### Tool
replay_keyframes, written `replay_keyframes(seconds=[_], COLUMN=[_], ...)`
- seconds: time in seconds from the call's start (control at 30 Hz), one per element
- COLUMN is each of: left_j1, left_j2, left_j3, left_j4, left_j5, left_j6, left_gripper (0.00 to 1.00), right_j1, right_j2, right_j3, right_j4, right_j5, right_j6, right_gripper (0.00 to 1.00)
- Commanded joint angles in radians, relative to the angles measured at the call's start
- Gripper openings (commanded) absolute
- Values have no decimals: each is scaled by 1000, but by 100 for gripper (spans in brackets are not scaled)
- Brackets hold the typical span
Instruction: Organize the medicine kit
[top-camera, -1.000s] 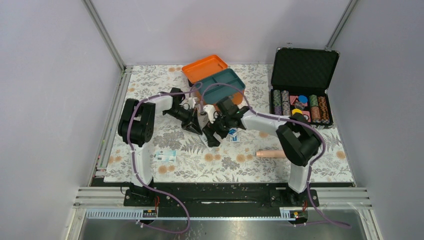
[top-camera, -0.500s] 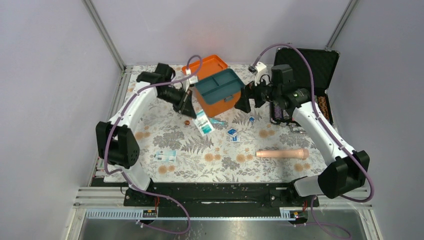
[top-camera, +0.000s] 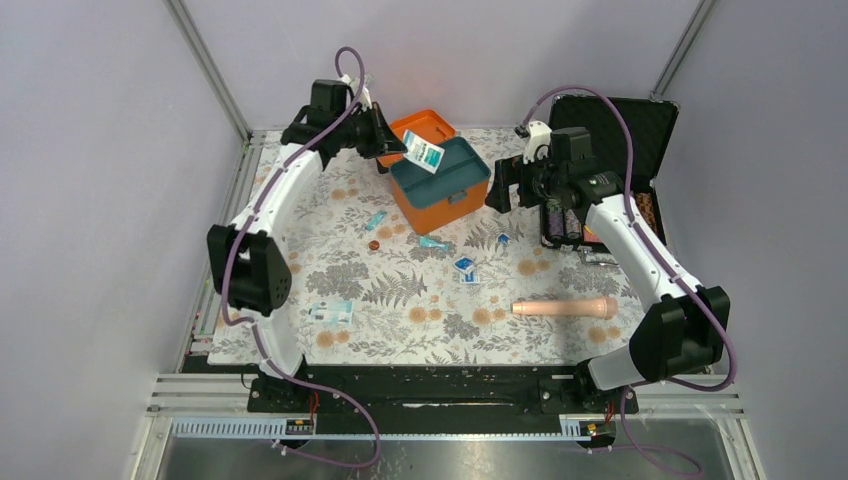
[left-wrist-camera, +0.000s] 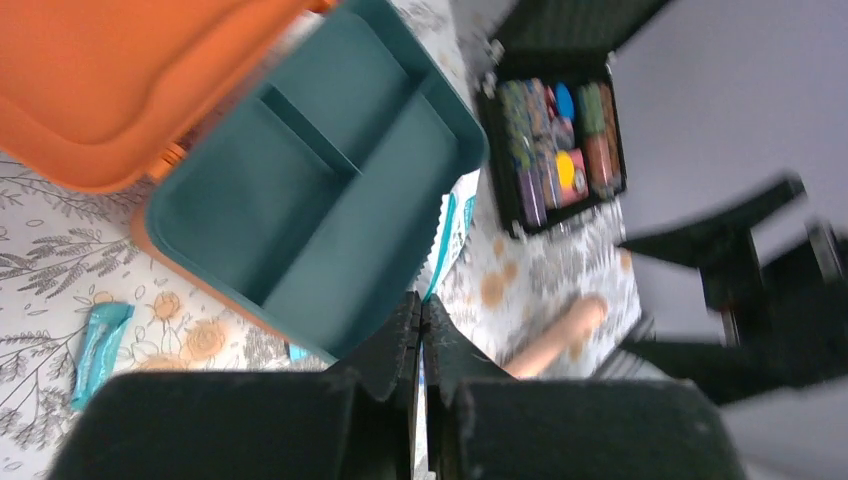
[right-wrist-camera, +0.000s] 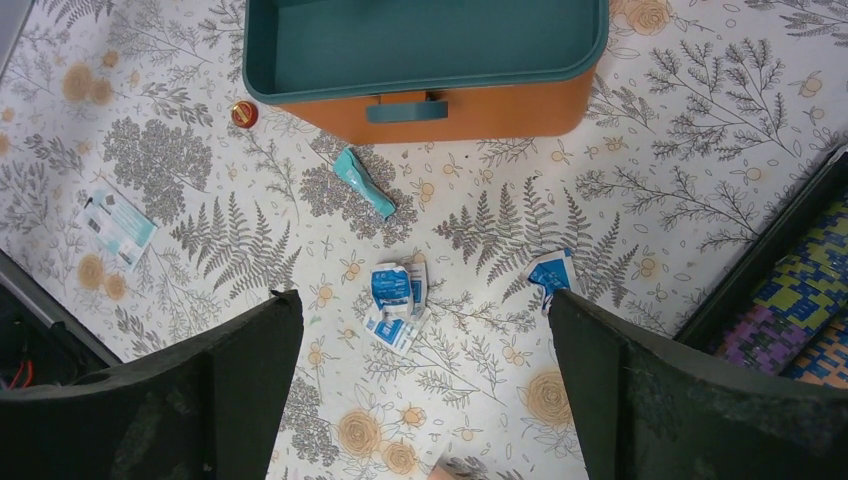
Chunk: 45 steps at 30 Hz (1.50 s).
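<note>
The orange medicine kit (top-camera: 446, 205) stands open at the back of the table, its lid (top-camera: 417, 128) laid back and the teal three-compartment tray (top-camera: 440, 170) on top. My left gripper (top-camera: 398, 148) is shut on a white-and-teal packet (top-camera: 424, 156) and holds it in the air over the tray's left edge; in the left wrist view the packet (left-wrist-camera: 451, 228) shows edge-on between the closed fingers. My right gripper (top-camera: 500, 187) is open and empty, just right of the kit, above blue-and-white packets (right-wrist-camera: 400, 300).
An open black case of poker chips (top-camera: 598, 210) stands at the right. A beige cylinder (top-camera: 565, 307) lies in front. Teal sachets (top-camera: 376, 220), a small red cap (top-camera: 373, 243), another white packet (top-camera: 331, 311) and small blue packets (top-camera: 466, 268) lie on the flowered mat.
My left arm lifted the white-and-teal packet from the mat in front of the kit up and back over the tray. My right arm rose and moved sideways beside the kit.
</note>
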Motion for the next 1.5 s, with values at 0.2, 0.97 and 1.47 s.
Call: replay_keyframes(seconds=[0.2, 0.97, 1.47], left_j1=[-57, -79, -50], left_j2=[132, 152, 69], left_j3=[120, 36, -58], left_j4=[-18, -85, -57], left_j5=[-444, -546, -530], left_j6=[-397, -665, -732], left_gripper=[0, 0, 0], right_j1=[-6, -7, -7], right_j2=[15, -34, -38], right_j3=[35, -27, -51], right_j4=[-33, -97, -97], right_j5=[1, 1, -2], right_j6=[-66, -104, -116], right_gripper=[99, 100, 100])
